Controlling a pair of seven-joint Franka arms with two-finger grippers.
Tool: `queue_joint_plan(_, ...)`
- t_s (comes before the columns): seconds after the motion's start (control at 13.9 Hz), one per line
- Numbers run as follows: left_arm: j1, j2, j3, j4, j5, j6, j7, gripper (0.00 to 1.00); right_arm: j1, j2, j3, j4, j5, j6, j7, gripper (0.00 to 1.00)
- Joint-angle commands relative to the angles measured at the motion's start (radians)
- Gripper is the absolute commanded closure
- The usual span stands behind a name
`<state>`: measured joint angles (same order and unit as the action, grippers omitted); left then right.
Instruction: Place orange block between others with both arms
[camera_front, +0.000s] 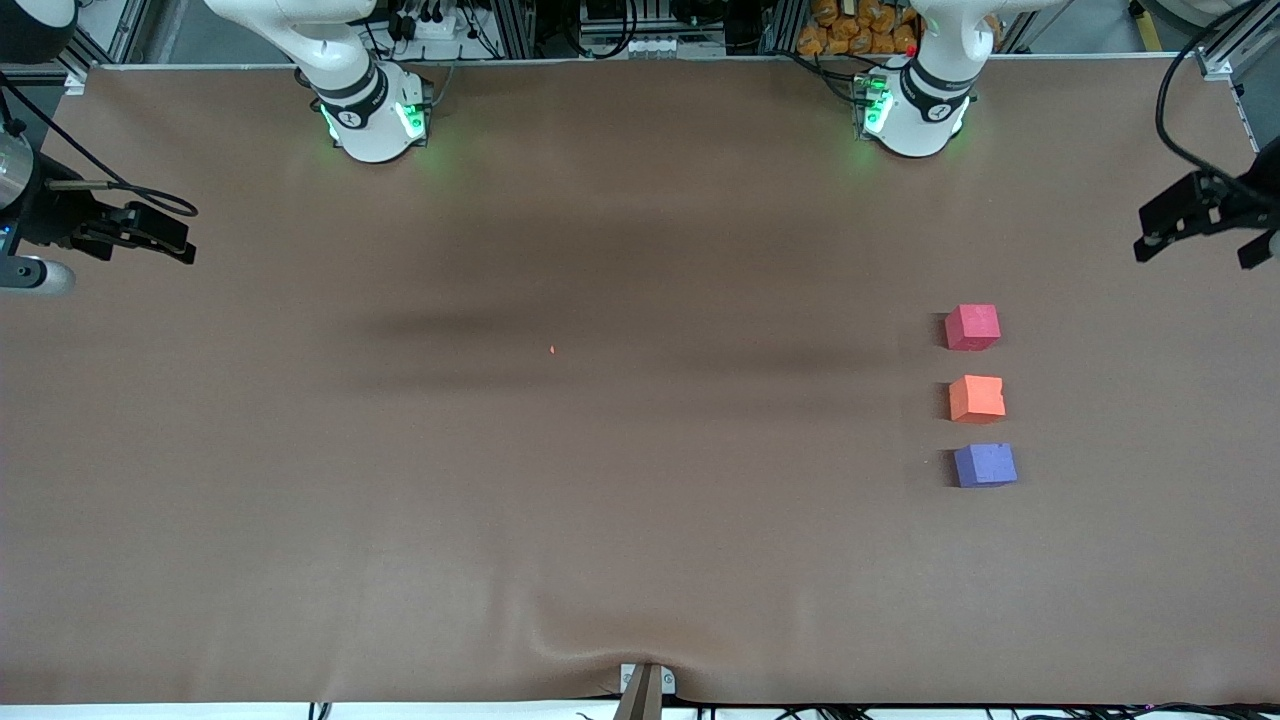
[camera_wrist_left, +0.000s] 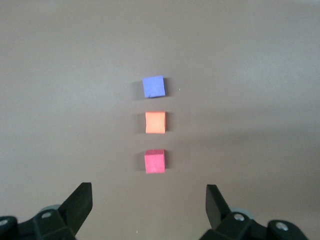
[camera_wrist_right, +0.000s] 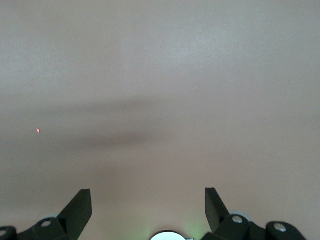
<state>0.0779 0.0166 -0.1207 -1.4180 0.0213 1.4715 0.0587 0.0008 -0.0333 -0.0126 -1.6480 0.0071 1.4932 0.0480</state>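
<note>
The brown table (camera_front: 600, 520) filled the frame. At its right edge the left gripper (camera_front: 1205, 235) hung wide open and empty; at the left edge the right gripper (camera_front: 130, 235) waited, equally open and empty. In the right-hand third, the orange block (camera_front: 976, 398) already sat between the red-pink block (camera_front: 972, 327) and purple block (camera_front: 985, 465), apart from both. I judged a careless pass could knock that row askew. No writing was legible.

Brown table cover (camera_front: 600, 500); tiny orange speck (camera_front: 552, 349) mid-table.
</note>
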Motion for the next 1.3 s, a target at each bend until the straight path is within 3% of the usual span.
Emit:
queue_joint_plan(0.0, 0.003, -0.035, -0.013, -0.012, -0.001, -0.042, -0.010, 0.00, 0.010, -0.002, -0.004, -0.007, -0.009, -0.004, -0.008, 0.00)
queue_joint_plan(0.22, -0.035, -0.066, -0.001, -0.068, -0.007, -0.031, -0.016, 0.00, 0.010, -0.002, -0.004, -0.007, -0.009, -0.004, -0.008, 0.00)
queue_joint_plan(0.43, -0.165, -0.107, 0.136, -0.166, -0.006, -0.001, -0.023, 0.00, 0.010, -0.002, -0.004, -0.007, -0.009, -0.005, -0.008, 0.00)
queue_joint_plan(1.22, -0.156, -0.075, 0.144, -0.121, 0.002, -0.016, -0.020, 0.00, 0.010, 0.001, -0.004, -0.007, -0.009, -0.005, -0.008, 0.00)
